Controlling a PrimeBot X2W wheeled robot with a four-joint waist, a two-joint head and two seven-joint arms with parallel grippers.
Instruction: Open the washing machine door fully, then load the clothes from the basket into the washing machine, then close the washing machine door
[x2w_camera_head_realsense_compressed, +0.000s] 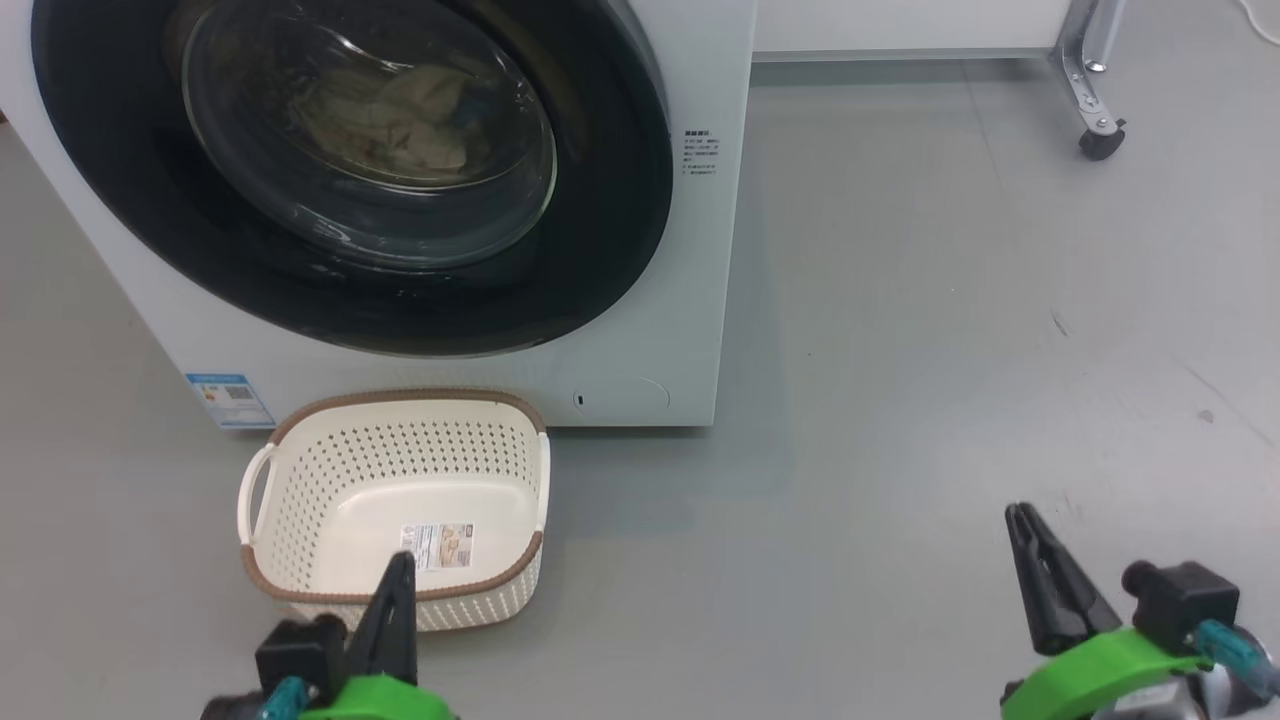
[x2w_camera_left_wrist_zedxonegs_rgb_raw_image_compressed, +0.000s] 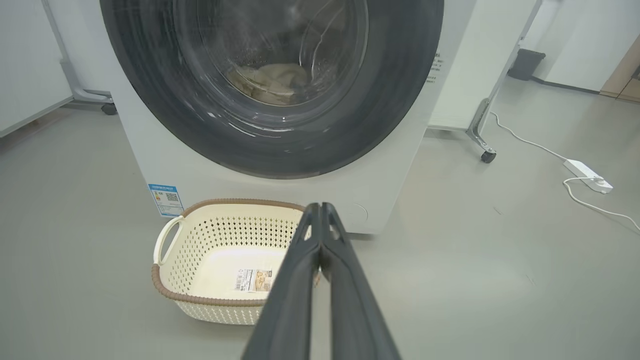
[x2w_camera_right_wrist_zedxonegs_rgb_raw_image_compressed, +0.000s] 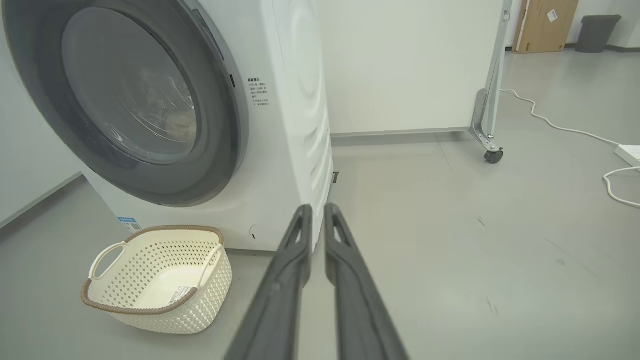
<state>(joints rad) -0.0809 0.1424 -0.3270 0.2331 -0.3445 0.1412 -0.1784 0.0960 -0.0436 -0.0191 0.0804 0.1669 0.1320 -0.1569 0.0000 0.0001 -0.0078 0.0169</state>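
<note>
Clothes (x2w_camera_head_realsense_compressed: 400, 120) lie inside the washing machine (x2w_camera_head_realsense_compressed: 640, 350), behind its closed door (x2w_camera_head_realsense_compressed: 600, 230).

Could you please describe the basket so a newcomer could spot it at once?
Start at the big white washing machine with its round black door. On the grey floor just before its front stands the basket. Unlike the smooth machine, it is cream, perforated, brown-rimmed, with white handles.

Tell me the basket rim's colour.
Brown, woven-look rim; clearest in the left wrist view.
</note>
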